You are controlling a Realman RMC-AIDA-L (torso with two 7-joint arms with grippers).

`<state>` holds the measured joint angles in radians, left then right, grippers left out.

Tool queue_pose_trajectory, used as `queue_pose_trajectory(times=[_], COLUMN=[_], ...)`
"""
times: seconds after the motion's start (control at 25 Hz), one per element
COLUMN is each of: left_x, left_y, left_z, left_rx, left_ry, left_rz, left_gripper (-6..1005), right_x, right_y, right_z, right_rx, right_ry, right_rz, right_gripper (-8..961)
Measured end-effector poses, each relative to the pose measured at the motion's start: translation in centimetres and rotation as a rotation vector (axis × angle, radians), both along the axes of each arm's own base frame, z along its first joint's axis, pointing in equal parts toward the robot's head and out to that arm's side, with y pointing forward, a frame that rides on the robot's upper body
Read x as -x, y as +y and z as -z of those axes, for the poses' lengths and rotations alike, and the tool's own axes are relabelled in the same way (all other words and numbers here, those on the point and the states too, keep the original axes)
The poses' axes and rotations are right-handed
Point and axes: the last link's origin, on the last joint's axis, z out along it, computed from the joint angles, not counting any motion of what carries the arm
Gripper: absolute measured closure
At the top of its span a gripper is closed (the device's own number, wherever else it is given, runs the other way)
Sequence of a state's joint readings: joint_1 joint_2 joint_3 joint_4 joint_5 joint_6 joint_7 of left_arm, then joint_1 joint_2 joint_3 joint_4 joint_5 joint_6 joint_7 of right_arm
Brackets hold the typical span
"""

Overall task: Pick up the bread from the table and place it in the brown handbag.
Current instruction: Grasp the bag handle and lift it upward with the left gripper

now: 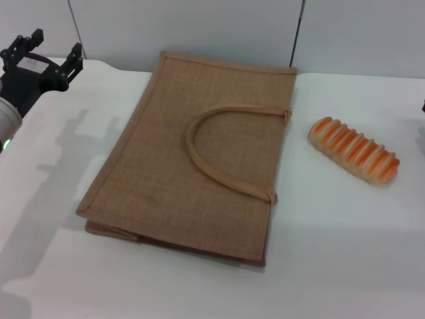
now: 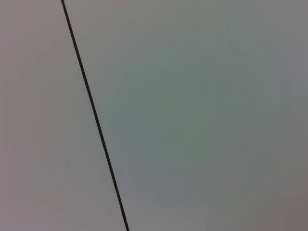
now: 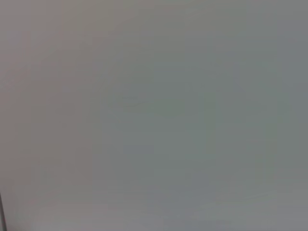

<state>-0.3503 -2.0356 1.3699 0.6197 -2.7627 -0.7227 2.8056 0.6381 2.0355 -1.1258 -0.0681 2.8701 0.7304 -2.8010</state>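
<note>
Since the bread [image 1: 354, 150] is lying free on the tabletop [image 1: 345, 252] right of the brown handbag [image 1: 199, 159], the right hand, out of view with its state impossible to tell, should be gripping across its short width, while the left hand [image 1: 48, 52] is sitting spread wide far left of the bag.

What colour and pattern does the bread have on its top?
The bread is cream-coloured with orange-brown ribbed stripes across its top, seen best in the head view.
</note>
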Motion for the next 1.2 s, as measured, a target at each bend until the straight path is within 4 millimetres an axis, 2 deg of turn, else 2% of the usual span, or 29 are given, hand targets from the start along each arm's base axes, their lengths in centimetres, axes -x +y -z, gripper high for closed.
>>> queue_pose_trajectory(times=[0.88, 1.04, 1.2], left_x=[-0.3, -1.6, -4.3], left_y=[0.1, 0.7, 1.7], left_z=[0.1, 0.8, 2.1], left_rx=[0.007, 0.059, 0.157], left_ry=[-0.005, -0.019, 0.054], left_rz=[0.007, 0.014, -0.010], left_gripper=[274, 273, 275], right_x=[0.0, -0.4, -0.5], right_y=[0.3, 0.5, 0.5], right_z=[0.3, 0.6, 0.6], right_rx=[0.022, 0.054, 0.057], right_ry=[-0.007, -0.022, -0.025], right_rz=[0.027, 0.069, 0.074], right_gripper=[185, 184, 184])
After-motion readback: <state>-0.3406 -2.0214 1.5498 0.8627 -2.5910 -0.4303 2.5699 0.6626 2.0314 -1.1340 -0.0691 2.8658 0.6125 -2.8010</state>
